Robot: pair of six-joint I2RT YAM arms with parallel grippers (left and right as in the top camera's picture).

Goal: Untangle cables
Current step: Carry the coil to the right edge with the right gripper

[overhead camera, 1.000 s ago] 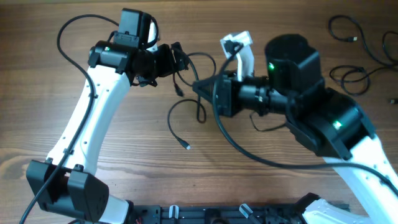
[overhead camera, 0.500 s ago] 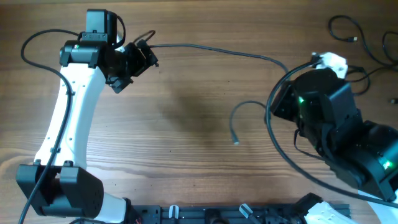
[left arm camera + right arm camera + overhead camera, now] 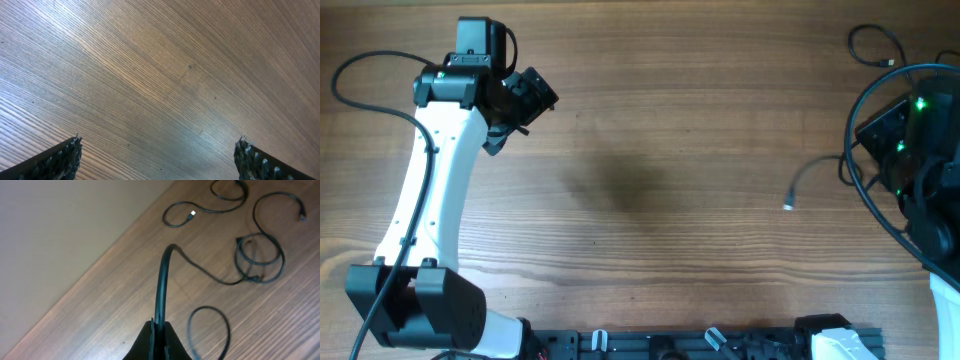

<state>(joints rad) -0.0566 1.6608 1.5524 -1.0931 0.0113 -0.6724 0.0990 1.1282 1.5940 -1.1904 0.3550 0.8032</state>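
Right wrist view shows the right claw (image 3: pixel 160 335), a dark two-finger pincer, pressed together on one thin black flexible cord (image 3: pixel 161 285). This cord rises straight out of the pinch, bends, and then runs away from the right claw to a group of overlapping black cord loops (image 3: pixel 262 255). I cannot tell if these loops are really knotted or only lie over each other. Another small black loop (image 3: pixel 210 325) hangs from the right claw and moves with it. A separate black cord with a silver plug (image 3: pixel 177 215) lies well beyond the right claw, near the edge of the brown wooden table (image 3: pixel 100 305). In the overhead view the left claw (image 3: pixel 523 100) is well apart from the right claw, at the other side of the table. The left wrist view shows its toothed fingertips (image 3: pixel 55 162) spread wide over bare wood, holding nothing. Because nothing holds the far side of the cords, I think a pull from the right claw can drag the whole group along instead of opening it, or draw a crossing tight into a real knot. The cord is thin, so a sudden jerk may slip it out of the pinch. A wide sweep may also lay the small loop hanging from the right claw over the other cords and make a new tangle, or push the plugged cord over the table edge.
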